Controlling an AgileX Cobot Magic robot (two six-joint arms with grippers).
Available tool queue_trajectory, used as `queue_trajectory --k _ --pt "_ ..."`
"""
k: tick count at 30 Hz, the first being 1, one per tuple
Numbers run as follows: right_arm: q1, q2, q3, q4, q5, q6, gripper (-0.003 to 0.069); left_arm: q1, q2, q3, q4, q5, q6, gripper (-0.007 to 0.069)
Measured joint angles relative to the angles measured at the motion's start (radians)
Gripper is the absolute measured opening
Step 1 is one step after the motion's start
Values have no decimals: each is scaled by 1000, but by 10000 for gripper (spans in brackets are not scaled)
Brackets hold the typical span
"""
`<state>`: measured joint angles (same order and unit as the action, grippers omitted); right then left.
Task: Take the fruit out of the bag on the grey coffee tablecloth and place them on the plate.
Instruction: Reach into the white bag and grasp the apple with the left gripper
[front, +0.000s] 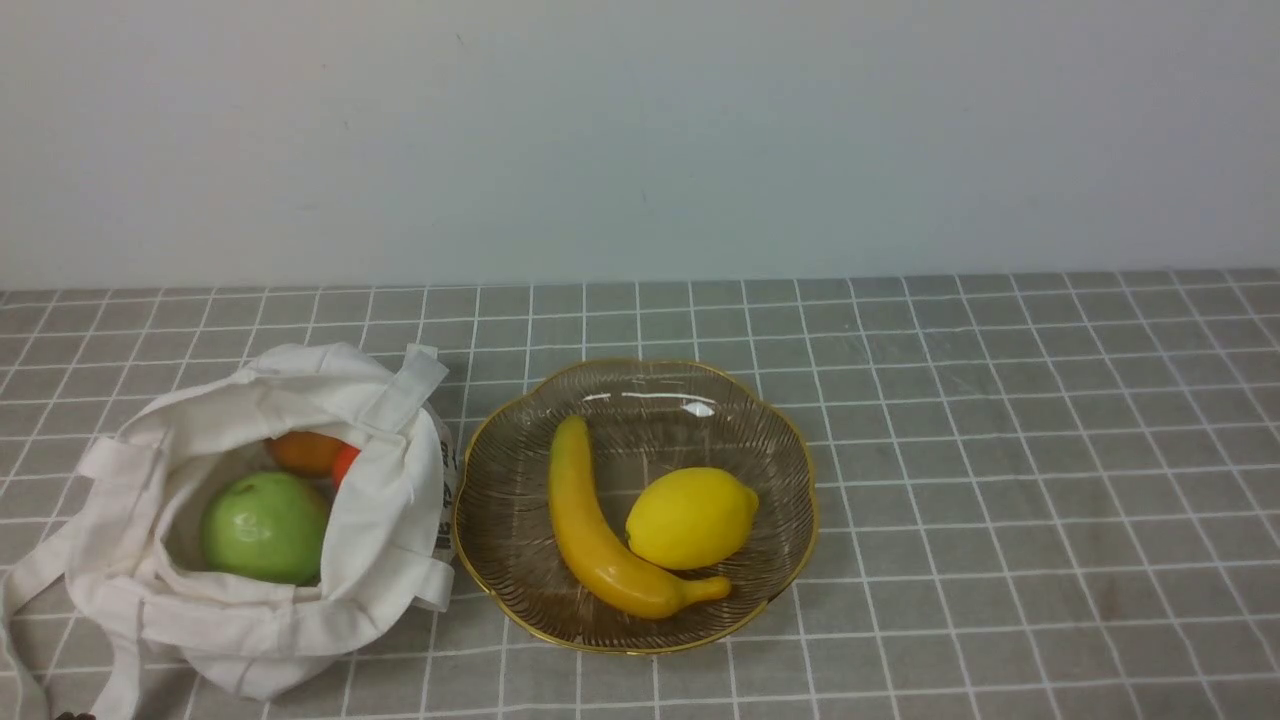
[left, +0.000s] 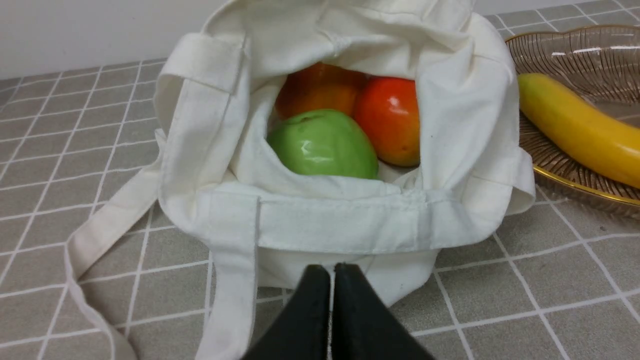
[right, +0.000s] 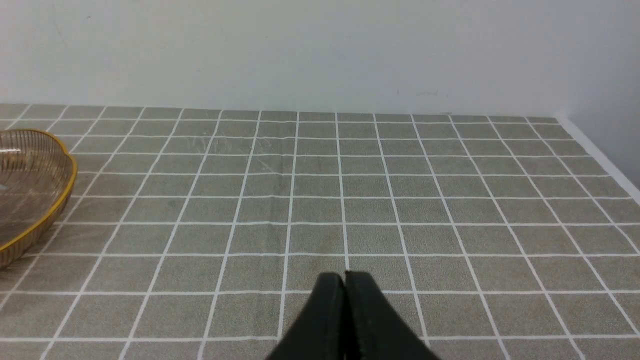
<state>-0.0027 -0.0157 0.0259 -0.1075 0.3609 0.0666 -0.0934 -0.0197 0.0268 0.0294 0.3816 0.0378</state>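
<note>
The off-white bag (front: 250, 520) lies open at the front left of the grey coffee tablecloth (front: 1000, 480). Inside it I see a green apple (front: 265, 528) and, behind it, an orange fruit (front: 305, 452) and a reddish-orange one (front: 345, 462). The left wrist view shows the apple (left: 322, 145), the orange fruit (left: 317, 90) and the reddish fruit (left: 390, 120) in the bag's mouth (left: 345, 220). My left gripper (left: 332, 270) is shut, empty, just short of the bag's near hem. The plate (front: 500, 470) stands right of the bag. My right gripper (right: 345, 277) is shut over bare cloth.
A yellow banana (front: 595, 530) and a lemon (front: 690, 518) lie in the plate. The bag's strap handles (front: 120, 660) trail toward the front left edge. A pale wall (front: 640, 130) stands behind the table. The plate's rim (right: 55, 215) shows beside my right gripper.
</note>
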Motion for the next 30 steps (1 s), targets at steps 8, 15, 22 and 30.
queue_trajectory --k 8,15,22,30 --pt "0 0 0 0 0 0 -15 0 0 0 1 0 0 -8" --pt "0 0 0 0 0 0 -15 0 0 2 -237 -105 -134 -8" --pt "0 0 0 0 0 0 -15 0 0 2 -580 -238 -224 -8" --pt "0 0 0 0 0 0 -15 0 1 -36 -763 -515 -224 -8"
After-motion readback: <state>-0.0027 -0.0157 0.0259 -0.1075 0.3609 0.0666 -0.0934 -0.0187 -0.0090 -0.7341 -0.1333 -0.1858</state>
